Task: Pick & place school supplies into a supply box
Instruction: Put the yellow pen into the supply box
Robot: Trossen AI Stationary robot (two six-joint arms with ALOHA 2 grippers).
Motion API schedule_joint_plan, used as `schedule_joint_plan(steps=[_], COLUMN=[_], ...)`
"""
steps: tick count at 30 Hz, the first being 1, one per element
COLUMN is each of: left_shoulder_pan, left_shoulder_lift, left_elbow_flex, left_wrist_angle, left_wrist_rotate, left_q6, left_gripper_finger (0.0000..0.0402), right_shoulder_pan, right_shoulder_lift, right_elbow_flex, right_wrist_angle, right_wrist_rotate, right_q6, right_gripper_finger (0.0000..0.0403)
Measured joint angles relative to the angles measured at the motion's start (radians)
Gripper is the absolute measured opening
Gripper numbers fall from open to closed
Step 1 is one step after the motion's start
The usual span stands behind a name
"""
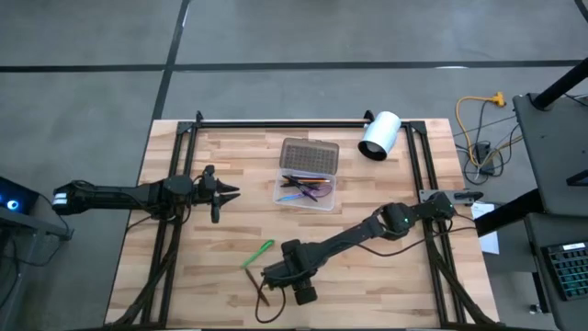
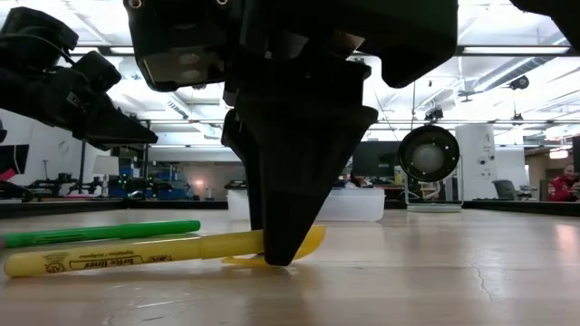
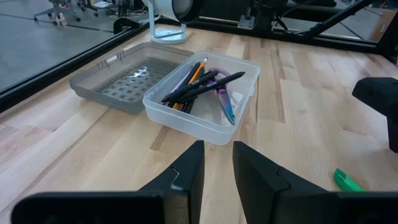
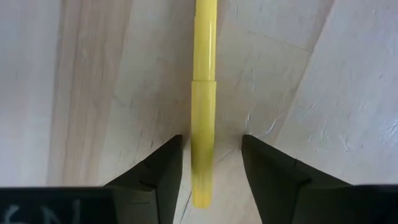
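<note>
The supply box [image 1: 306, 191] lies mid-table with its grey lid [image 1: 310, 156] folded open toward the far edge. It holds several dark pens and pencils and the purple-handled scissors [image 3: 219, 74]. A yellow pen [image 4: 204, 93] lies flat near the table's near edge. My right gripper [image 4: 211, 155] is open and points down, one finger on each side of the pen near one end, a gap showing on both sides. A green pen [image 1: 259, 254] lies just beyond it, and a dark brown pencil [image 1: 261, 292] lies beside it. My left gripper [image 1: 225, 191], narrowly open, hovers left of the box.
A white cylinder [image 1: 379, 135] lies at the table's far right, beyond the box. Black frame rails [image 1: 276, 122] run along the far edge and down both sides. Bare wood stretches between the box and the pens. In the low view the green pen [image 2: 100, 233] lies behind the yellow pen [image 2: 136, 254].
</note>
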Motion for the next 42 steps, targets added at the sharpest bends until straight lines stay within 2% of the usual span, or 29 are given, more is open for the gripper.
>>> schedule_joint_plan(steps=[5,12,14,25,36,42], left_shoulder_pan=[0.000,0.000,0.000,0.000,0.000,0.000], left_shoulder_lift=[0.000,0.000,0.000,0.000,0.000,0.000], left_elbow_flex=[0.000,0.000,0.000,0.000,0.000,0.000], left_wrist_angle=[0.000,0.000,0.000,0.000,0.000,0.000], left_wrist_rotate=[0.000,0.000,0.000,0.000,0.000,0.000], left_q6=[0.000,0.000,0.000,0.000,0.000,0.000], left_gripper_finger=[0.0069,0.0069,0.0069,0.0069,0.0069,0.0069], right_shoulder_pan=[0.000,-0.003,-0.004,-0.004,-0.005,-0.007], right_shoulder_lift=[0.000,0.000,0.000,-0.016,-0.054,-0.066], right_elbow_flex=[0.000,0.001,0.001,-0.001,-0.001,-0.001], right_wrist_angle=[-0.001,-0.008,-0.010,-0.053,-0.094,-0.097], right_wrist_rotate=[0.002,0.002,-0.002,0.018,0.222,0.293], right_q6=[-0.008,-0.049,-0.057,-0.104,-0.097,-0.100], right_gripper_finger=[0.0123,0.0039,0.0026,0.0026,0.0026,0.0026])
